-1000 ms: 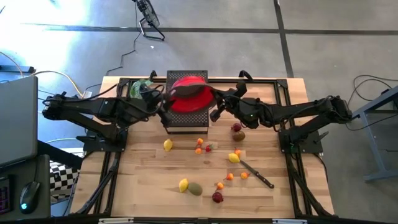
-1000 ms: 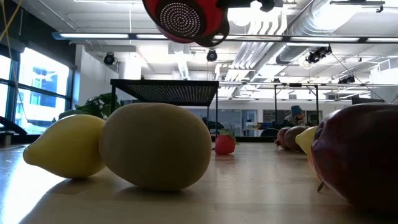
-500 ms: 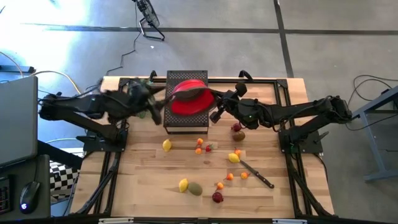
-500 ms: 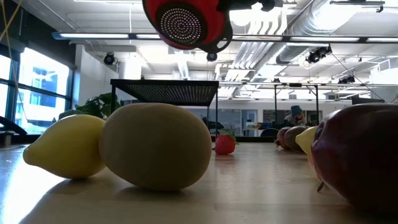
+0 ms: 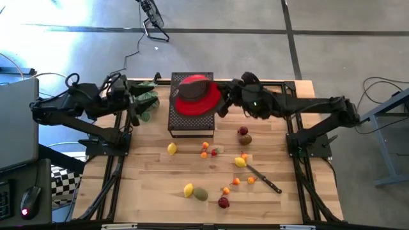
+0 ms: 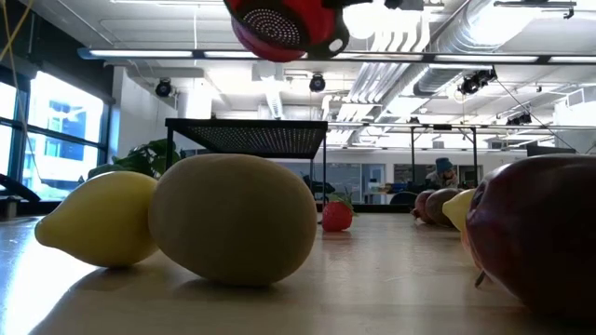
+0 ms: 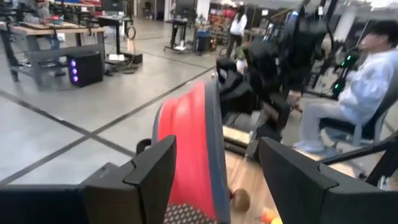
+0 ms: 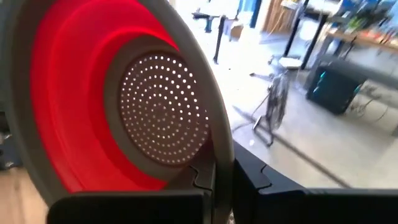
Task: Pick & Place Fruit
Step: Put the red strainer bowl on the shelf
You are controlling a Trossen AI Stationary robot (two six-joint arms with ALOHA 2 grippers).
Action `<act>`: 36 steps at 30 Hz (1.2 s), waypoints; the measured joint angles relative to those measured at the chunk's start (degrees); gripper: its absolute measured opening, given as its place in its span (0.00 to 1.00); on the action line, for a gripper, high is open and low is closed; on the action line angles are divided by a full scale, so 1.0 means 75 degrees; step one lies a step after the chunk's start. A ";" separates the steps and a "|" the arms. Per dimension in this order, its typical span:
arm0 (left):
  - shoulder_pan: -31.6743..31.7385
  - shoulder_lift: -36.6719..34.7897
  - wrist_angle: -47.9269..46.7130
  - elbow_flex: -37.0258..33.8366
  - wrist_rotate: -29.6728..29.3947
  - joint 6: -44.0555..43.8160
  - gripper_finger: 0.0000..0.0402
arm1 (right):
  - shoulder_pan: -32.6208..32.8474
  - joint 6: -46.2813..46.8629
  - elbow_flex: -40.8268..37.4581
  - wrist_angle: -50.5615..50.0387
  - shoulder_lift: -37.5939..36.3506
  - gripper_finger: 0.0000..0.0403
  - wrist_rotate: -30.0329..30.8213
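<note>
A red colander with a grey rim (image 5: 193,97) hangs tilted above a black mesh rack (image 5: 190,121); it also shows at the top of the low view (image 6: 279,26). My right gripper (image 5: 222,104) is shut on it. My left gripper (image 5: 134,105) is open beside the leafy plant, left of the colander (image 7: 186,149). Fruit lies on the wooden table: lemons (image 5: 172,149) (image 5: 239,161) (image 5: 188,190), an olive-green one (image 5: 200,193), a kiwi (image 5: 246,139), dark red ones (image 5: 243,131) (image 5: 223,202) and several tiny orange ones (image 5: 204,145). My right gripper (image 8: 222,169) pinches the colander's grey rim (image 8: 214,140) between its two fingers, one inside the bowl and one outside. It comes about level from the table's right. The colander is lifted clear above the rack and tilted, its perforated bottom (image 6: 275,23) facing the near edge and down.
A black-handled knife (image 5: 265,179) lies among the fruit on the right. The green plant (image 5: 146,99) stands at the far left, by my left gripper. People sit beyond the table in the left wrist view (image 7: 367,81). Bare wood lies along the near left part (image 5: 140,185).
My left gripper has drawn back from the colander toward the table's left edge, ending by the plant. The colander, in my right gripper, has risen a little and tipped further over the rack.
</note>
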 joint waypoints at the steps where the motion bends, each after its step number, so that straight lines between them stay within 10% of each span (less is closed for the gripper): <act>1: 0.0000 0.0000 -0.0127 0.0000 0.0000 -0.0004 0.56 | -0.0133 0.0106 0.0284 -0.0256 0.0083 0.03 -0.0261; 24: -0.0004 0.0019 -0.1222 0.0000 0.0613 -0.0150 0.56 | -0.2635 0.0903 0.5856 -0.5145 0.3653 0.03 -0.4038; 36: -0.0003 0.0025 -0.1224 -0.0003 0.0612 -0.0150 0.56 | -0.3625 0.1208 0.6208 -0.6499 0.4057 0.03 -0.6083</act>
